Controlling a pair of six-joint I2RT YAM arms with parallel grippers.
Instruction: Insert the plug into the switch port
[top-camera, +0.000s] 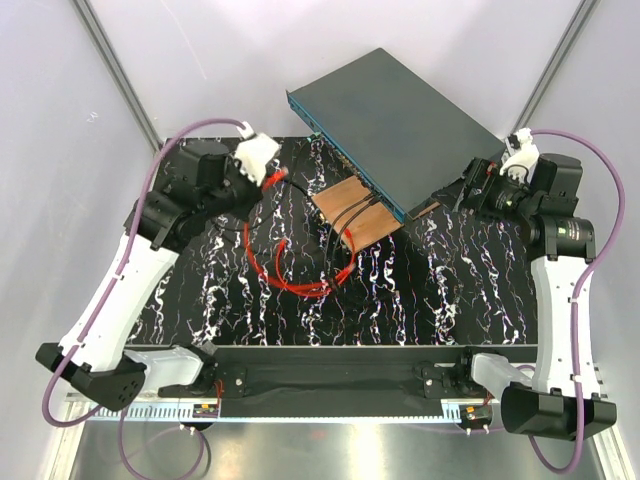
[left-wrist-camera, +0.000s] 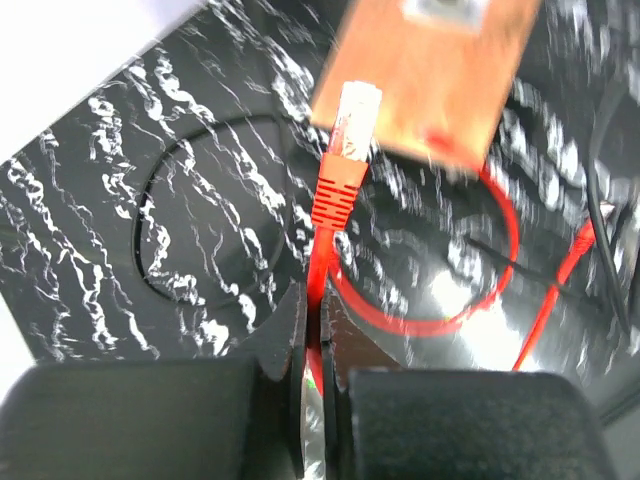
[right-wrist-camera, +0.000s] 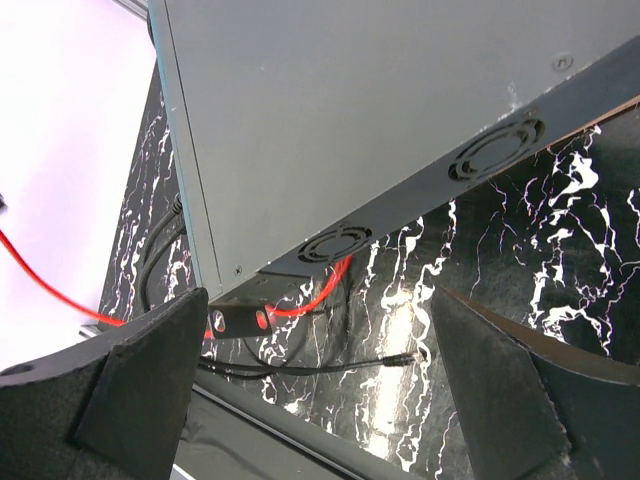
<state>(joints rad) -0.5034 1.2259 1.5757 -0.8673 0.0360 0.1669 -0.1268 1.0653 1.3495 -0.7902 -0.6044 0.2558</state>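
The switch port (top-camera: 345, 160) is too small to make out; the blurred wooden board (left-wrist-camera: 420, 90) is cropped.

Left gripper (left-wrist-camera: 316, 306) jaws pinched on red cable (left-wrist-camera: 320, 262) just behind plug (left-wrist-camera: 352, 120). Plug tip overlaps wooden board (left-wrist-camera: 440, 80) edge, blurred. Cable loops on marbled desk (left-wrist-camera: 120, 220).

My counter (top-camera: 450, 290) is black, streaked with white marble veins. Near its middle a red cable (top-camera: 300, 288) lies in loose loops, with one strand rising off the surface toward the left. Just beyond it a brown wooden board (top-camera: 328, 200) lies flat. Thin black cables (top-camera: 345, 215) cross the board and trail onto the counter. A dark-grey box (top-camera: 400, 120) sits at the far side, its near edge over the board and its far end past the counter's far edge.
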